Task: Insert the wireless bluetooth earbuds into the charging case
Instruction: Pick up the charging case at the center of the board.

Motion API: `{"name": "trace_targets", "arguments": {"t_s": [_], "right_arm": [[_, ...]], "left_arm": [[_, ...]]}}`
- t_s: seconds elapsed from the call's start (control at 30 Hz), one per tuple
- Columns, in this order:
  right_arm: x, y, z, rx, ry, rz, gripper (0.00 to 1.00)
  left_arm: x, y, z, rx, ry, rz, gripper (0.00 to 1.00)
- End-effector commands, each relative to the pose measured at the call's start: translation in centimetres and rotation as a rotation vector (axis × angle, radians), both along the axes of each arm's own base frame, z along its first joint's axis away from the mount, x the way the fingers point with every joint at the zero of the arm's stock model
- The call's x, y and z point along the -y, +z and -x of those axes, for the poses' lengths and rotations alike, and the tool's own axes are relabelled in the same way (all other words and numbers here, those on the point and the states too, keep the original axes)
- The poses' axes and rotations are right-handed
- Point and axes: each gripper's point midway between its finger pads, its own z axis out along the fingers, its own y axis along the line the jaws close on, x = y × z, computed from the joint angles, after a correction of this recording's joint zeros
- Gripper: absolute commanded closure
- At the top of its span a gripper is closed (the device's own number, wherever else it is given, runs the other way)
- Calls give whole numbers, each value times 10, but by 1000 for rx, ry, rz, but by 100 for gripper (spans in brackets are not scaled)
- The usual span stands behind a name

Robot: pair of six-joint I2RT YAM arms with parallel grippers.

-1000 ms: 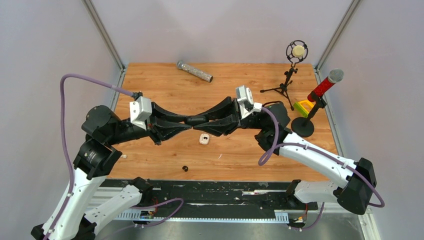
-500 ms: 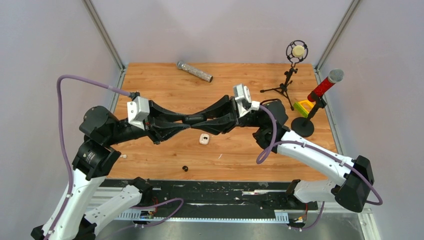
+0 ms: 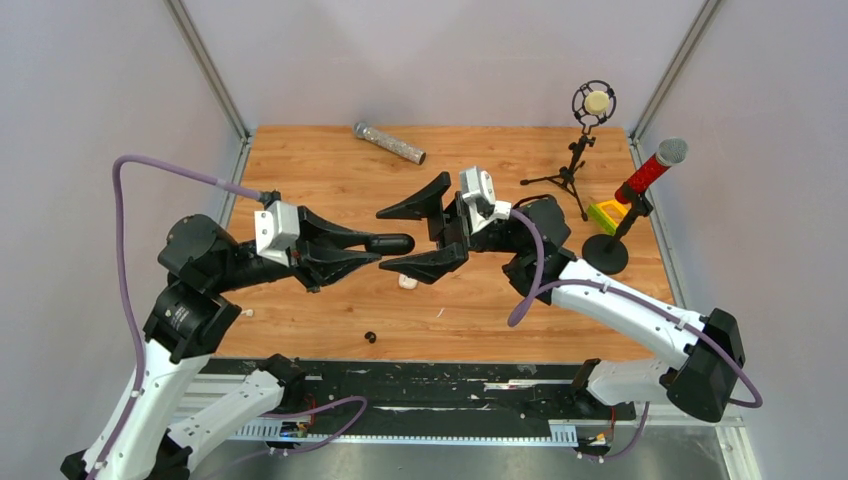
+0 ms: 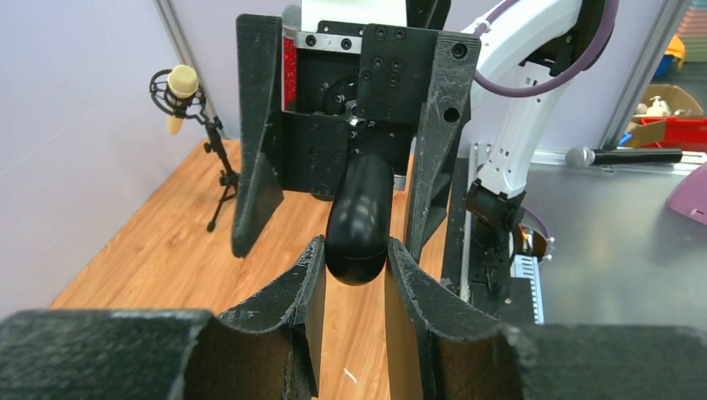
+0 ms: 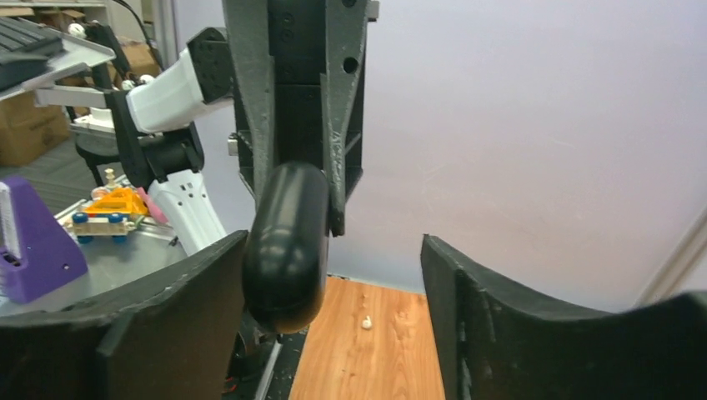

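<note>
The charging case is a black glossy capsule held level above the table. My left gripper is shut on one end of it; the left wrist view shows the case pinched between both fingertips. My right gripper faces it with its jaws wide open around the other end, not pressing it. In the right wrist view the case lies near the left finger, with a wide gap to the other. A small whitish case lies on the wood, half under the right gripper. A black earbud lies nearer the front edge.
A silver microphone lies at the back. A small mic stand, a red microphone on a round base and a yellow-green block stand at the right. A white fleck lies at the left edge. A black rail borders the front.
My right gripper has gone from shut on the case to wide open and let it go. The left gripper keeps hold of the case.
</note>
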Motion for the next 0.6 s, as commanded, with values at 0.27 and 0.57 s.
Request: {"name": "trace_targets", "arguments": {"t_s": [0.27,0.57], "right_arm": [[15,-15,11,111,-26,203,17],[9,-53,-21,45,-156,405,31]], "left_arm": [[-14,-19,-8,190,69,-146,100],[-18,-51,-18,234,68,-302,100]]}}
